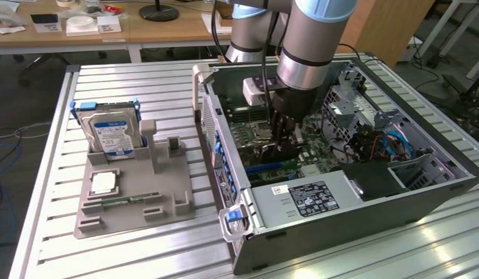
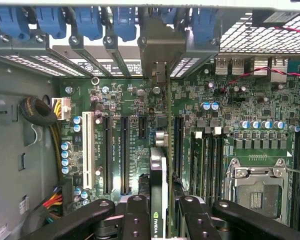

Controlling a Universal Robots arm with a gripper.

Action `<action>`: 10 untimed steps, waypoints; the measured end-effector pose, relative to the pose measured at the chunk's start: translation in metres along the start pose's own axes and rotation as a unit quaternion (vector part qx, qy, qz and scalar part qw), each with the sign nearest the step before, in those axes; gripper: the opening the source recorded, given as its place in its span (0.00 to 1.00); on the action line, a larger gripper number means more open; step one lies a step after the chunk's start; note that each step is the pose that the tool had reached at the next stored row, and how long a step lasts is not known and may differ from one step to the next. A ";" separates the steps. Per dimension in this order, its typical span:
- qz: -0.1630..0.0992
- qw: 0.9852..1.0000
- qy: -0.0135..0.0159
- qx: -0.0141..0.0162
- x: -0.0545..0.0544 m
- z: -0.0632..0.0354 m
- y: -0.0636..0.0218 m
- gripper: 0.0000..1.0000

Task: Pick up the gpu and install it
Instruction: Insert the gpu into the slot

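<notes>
The arm comes in from above and points straight down into an open computer case that lies on its side on the slatted metal surface, with its wrist upright over the motherboard. The jaws are pinching the gpu by its upper edge. The card hangs on edge between them, with the black cooler on one side and the thin green board on the other. Its pale end bracket reaches the row of blue-clipped rear slot covers. The card runs along the long black slots; whether it is seated I cannot tell. On the exterior view's left, a hard drive stands in a grey holder, well apart.
</notes>
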State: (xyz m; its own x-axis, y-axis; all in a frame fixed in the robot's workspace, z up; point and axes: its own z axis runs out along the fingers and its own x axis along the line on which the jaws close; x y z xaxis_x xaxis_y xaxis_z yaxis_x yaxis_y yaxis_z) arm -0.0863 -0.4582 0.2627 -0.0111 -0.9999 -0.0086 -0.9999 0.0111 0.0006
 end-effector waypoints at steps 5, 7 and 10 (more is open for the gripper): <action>0.000 1.000 0.000 0.000 0.000 0.0039 0.0007 0.27; 0.000 1.000 0.000 0.000 0.000 0.0057 0.0007 0.27; 0.000 1.000 0.000 0.000 0.000 0.0077 0.0008 0.27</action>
State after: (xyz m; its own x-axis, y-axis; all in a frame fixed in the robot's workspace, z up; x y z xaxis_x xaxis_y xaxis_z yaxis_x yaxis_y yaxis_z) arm -0.0871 -0.4581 0.2550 -0.0112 -0.9999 -0.0085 -0.9999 0.0112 0.0006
